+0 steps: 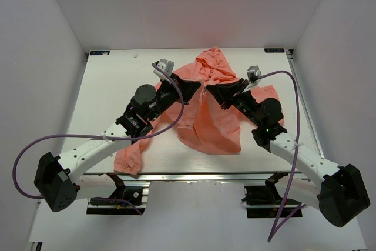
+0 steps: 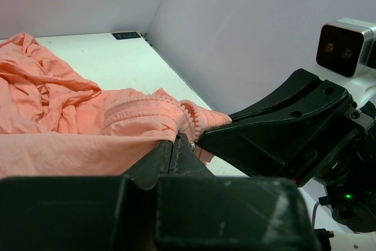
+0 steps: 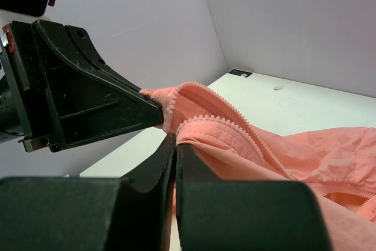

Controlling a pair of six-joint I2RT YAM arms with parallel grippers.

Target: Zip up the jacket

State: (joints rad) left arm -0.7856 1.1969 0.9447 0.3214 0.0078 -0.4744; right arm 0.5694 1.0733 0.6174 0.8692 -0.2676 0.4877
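Left gripper (image 1: 197, 86) and right gripper (image 1: 211, 90) are closed, tips almost meeting, each pinched on the zipper edge (image 3: 218, 124) of the salmon-pink jacket (image 1: 208, 129), which is spread across the white table (image 1: 111, 80).

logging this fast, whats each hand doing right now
left hand: closed, pinching the jacket at its zipper
right hand: closed, pinching the jacket's other zipper edge

Robotics laboratory cell: white bench (image 1: 111, 86) walled by plain panels (image 1: 35, 27), left arm (image 1: 94, 148) and right arm (image 1: 299, 157) mounted at an aluminium rail (image 1: 194, 176), purple cabling (image 1: 296, 113).
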